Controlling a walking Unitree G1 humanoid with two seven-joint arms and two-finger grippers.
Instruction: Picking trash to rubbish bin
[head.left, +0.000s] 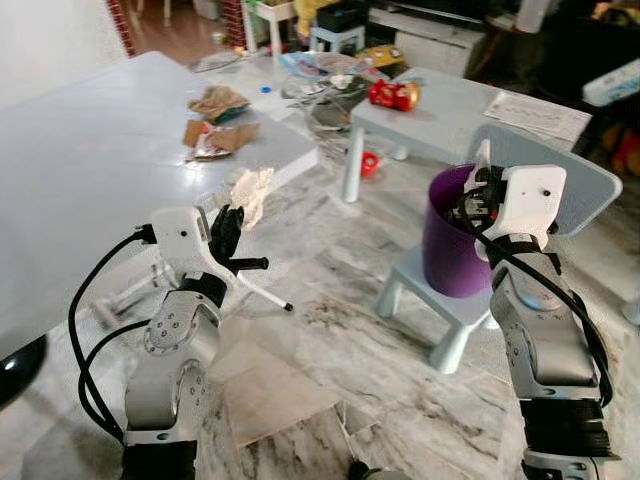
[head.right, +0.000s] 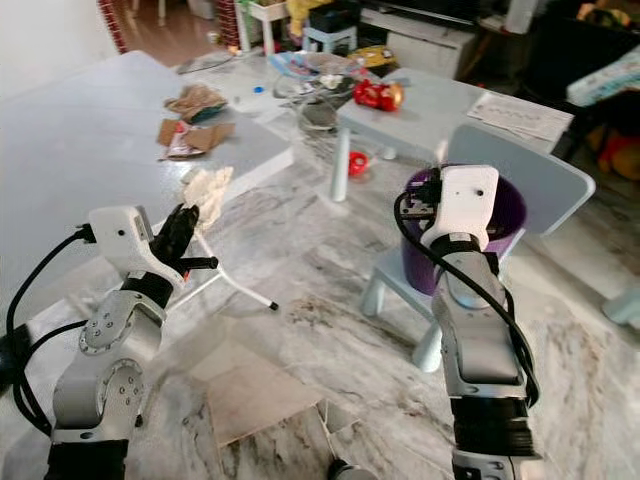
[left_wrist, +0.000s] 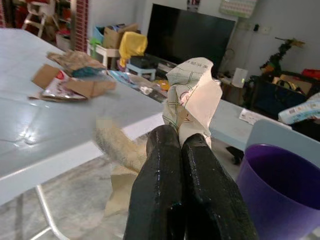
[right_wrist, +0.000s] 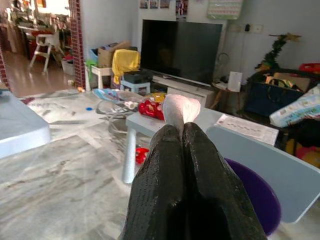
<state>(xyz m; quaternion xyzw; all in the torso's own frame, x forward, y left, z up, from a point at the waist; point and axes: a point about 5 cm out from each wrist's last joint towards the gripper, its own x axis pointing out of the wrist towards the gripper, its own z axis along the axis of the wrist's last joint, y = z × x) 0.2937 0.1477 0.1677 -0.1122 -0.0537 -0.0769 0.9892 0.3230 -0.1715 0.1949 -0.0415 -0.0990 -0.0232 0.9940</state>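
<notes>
The left eye view showed, at far left, a large grey table (head.left: 90, 170) whose top carried a small heap of torn cardboard and wrappers (head.left: 218, 135) near its far corner, with a second brown crumpled piece (head.left: 218, 100) just behind it. Below the table's near edge, the left gripper (head.left: 228, 228) was raised over the marble floor (head.left: 330, 300), its black fingers clenched on a crumpled paper (head.left: 250, 192) that stuck up beyond the fingertips. In the left wrist view the same crumpled paper (left_wrist: 192, 97) was pinched between the two closed fingers (left_wrist: 160, 165), printed with a faint grid pattern, and the purple rim of the bin sat off to one side.

The floor in front of the robot had a plain beige tile. Further right stood a small pale-blue table (head.left: 450, 110) holding a red can or packet (head.left: 394, 95) and a printed sheet (head.left: 535, 113).

To the right of that, a purple rubbish bin (head.left: 452, 250) rested on the seat of a small pale-blue chair (head.left: 560, 170). The right gripper (head.left: 482, 185) hovered at the bin's rim, above its opening. The right wrist view showed its fingers (right_wrist: 165, 165) pressed together on a small white scrap of paper (right_wrist: 180, 109), with the bin's purple interior (right_wrist: 255, 197) beside and below them.
</notes>
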